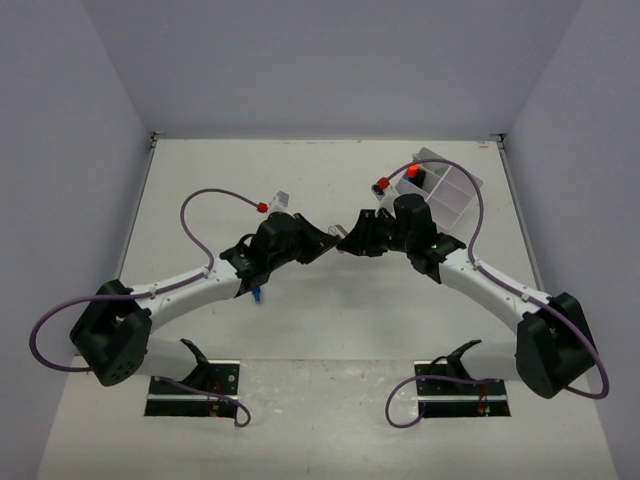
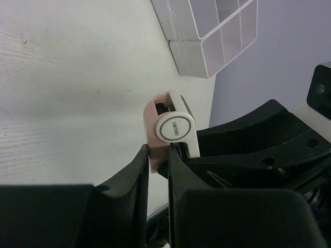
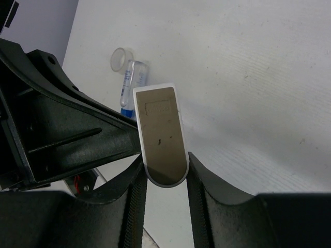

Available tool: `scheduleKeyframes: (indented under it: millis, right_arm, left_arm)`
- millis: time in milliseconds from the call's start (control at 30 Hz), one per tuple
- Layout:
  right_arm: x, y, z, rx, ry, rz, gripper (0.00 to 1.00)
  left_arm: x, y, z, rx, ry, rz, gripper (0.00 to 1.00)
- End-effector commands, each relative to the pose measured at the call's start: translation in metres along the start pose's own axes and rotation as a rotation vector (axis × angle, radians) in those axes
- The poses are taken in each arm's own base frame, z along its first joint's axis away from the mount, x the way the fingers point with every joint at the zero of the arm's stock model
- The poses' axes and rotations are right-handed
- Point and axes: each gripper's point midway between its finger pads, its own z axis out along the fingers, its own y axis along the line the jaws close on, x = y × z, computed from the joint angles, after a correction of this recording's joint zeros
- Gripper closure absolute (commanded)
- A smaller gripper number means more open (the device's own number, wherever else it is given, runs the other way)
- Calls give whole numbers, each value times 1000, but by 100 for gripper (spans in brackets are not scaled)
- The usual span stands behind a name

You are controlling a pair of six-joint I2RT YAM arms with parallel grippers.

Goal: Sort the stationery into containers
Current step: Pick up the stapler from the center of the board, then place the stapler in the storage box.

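Observation:
A small pink and white stapler (image 2: 173,126) is held in the air between both grippers at the table's middle (image 1: 340,241). My left gripper (image 2: 159,155) is shut on one end of it. My right gripper (image 3: 164,173) closes on its rounded other end (image 3: 160,137), with both pads touching its sides. The white divided tray (image 1: 448,192) stands at the back right, just behind the right arm. The tray also shows in the left wrist view (image 2: 207,41). An orange-capped highlighter (image 1: 381,184) stands in the tray.
A clear tape roll (image 3: 120,58) and a clear pen with a blue end (image 3: 129,85) lie on the table below the left arm. A red cable fitting sits on the left gripper. Purple cables loop off both arms.

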Motion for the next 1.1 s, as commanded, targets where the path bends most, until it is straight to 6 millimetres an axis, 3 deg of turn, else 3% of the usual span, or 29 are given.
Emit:
scheduleKeyframes:
  millis: [0, 67, 200, 267, 300, 367, 467, 600, 667, 800, 1000, 1067]
  right_arm:
    - [-31, 17, -6, -48, -104, -116, 73]
    - [-32, 21, -7, -71, -113, -145, 76]
    - [-30, 24, -8, -103, -113, -178, 100]
    - [-28, 25, -8, -111, -116, -181, 100]
    - [-27, 25, -9, -111, -117, -176, 100]
    - [-26, 21, -10, -95, -119, -157, 100]
    - [-23, 17, -11, -70, -116, -113, 100]
    - [-22, 4, -11, -2, -118, -54, 100]
    - [-26, -9, -11, 53, -119, -2, 100]
    - [-30, -24, -17, 98, -137, 40, 100]
    - [-38, -25, -27, 122, -171, 11, 100]
    - [-38, -33, -30, 168, -178, 20, 100]
  left_arm:
    - [11, -35, -7, 122, 67, 14, 100]
    - [12, -34, -7, 118, 75, 11, 100]
    - [12, -35, -7, 120, 75, 15, 99]
    - [11, -36, -7, 122, 68, 22, 95]
    - [9, -36, -7, 120, 60, 28, 86]
    - [6, -39, -6, 121, 45, 37, 57]
    - [-2, -43, -5, 116, 10, 48, 26]
    - [-16, -53, 0, 93, -48, 70, 10]
    - [-23, -58, 3, 73, -71, 85, 4]
    - [-30, -68, 1, 87, -98, 95, 3]
    - [-23, -60, 3, 81, -69, 124, 9]
    - [-23, -56, 2, 65, -70, 139, 9]
